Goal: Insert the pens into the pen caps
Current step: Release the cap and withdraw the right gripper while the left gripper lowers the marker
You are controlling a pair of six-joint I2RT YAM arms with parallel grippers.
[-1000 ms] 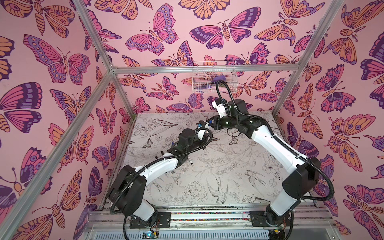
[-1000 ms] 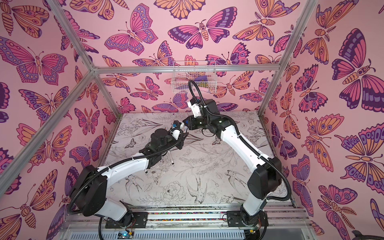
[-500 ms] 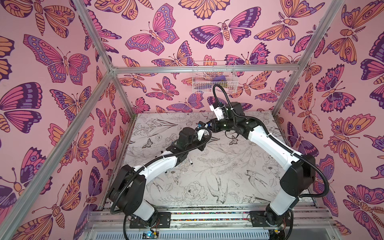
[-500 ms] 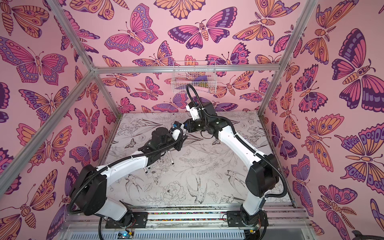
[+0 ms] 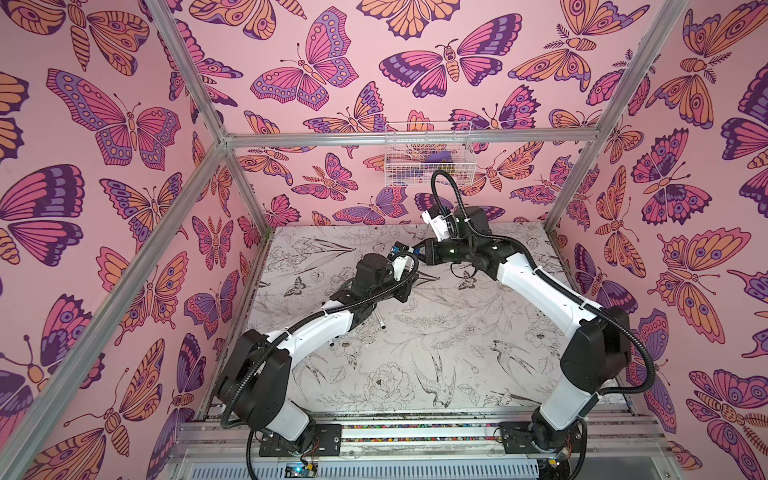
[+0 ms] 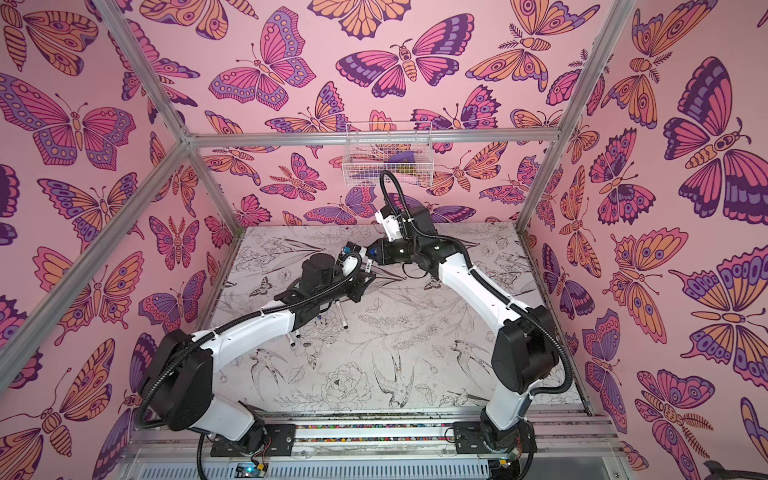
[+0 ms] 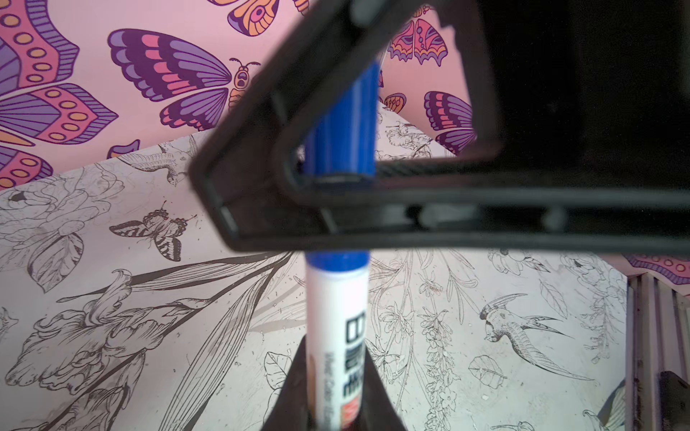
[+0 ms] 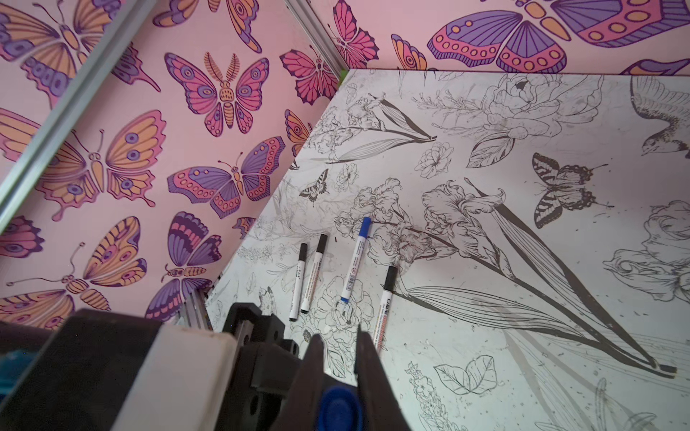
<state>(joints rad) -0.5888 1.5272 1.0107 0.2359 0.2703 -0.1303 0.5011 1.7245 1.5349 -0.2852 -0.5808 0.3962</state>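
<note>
Left tool (image 7: 332,377) is clenched on a white pen (image 7: 336,298), held up off the surface (image 7: 149,298); right tool (image 8: 339,354) grips a blue cap (image 7: 341,123) in line with its tip, the joint hidden. Four capped pens (image 8: 354,261) lie on the surface below.

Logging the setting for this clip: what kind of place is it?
Probably a purpose-built robot recording booth, not a home or workshop: silver aluminium frame bars edge pink butterfly-print wall panels, and two white-and-black robot arms are mounted on a metal rail fronting a floral-print tabletop.
</note>
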